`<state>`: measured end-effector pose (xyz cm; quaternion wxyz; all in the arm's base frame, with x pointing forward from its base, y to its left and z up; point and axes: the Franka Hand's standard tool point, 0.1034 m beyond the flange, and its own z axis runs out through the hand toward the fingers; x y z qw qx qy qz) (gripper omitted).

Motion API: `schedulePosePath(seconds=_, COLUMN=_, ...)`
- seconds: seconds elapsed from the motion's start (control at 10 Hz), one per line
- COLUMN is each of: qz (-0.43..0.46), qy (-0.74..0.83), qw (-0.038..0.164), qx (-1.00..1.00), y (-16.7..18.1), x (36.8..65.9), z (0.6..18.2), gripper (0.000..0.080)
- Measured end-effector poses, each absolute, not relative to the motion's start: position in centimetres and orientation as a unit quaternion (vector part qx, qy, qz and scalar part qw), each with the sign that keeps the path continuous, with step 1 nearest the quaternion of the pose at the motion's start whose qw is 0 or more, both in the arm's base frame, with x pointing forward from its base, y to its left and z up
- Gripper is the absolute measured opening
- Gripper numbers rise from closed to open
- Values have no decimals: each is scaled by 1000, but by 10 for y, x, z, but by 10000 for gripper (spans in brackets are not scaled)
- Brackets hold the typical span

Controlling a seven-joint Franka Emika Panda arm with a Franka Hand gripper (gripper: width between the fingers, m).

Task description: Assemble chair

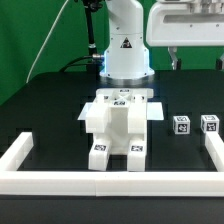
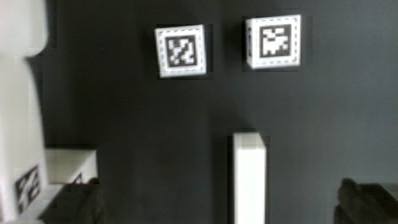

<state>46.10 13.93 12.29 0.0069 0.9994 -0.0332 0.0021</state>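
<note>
Chair [image 1: 118, 125], part-built, sits centre of worktop [image 1: 50, 100], two small tagged blocks [image 1: 181, 124] loose at its 3 o'clock. End effector [image 2: 217, 203] hangs over that side, jaws apart, holding nothing. Next pick, I'd guess: centre over one block, square to its flat sides, drop straight, then close.

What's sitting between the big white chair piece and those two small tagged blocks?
The edge of a flat white sheet; the exterior view shows it and bare black table between the chair piece and the nearer block.
</note>
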Motion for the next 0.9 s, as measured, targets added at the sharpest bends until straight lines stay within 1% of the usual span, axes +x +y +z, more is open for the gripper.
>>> schedulePosePath(seconds=0.1, qz=9, qy=-29, qw=7, qx=999, y=146, x=455, z=111, gripper=649)
schedulePosePath(seconds=0.3, qz=13, qy=-24, qw=15, qx=1000, y=150, x=452, z=87, gripper=649)
schedulePosePath(seconds=0.7, qz=15, qy=-23, qw=24, qx=999, y=164, x=452, z=52, gripper=649)
schedulePosePath(seconds=0.9, qz=14, qy=-19, qw=26, qx=999, y=171, x=453, z=41, gripper=649)
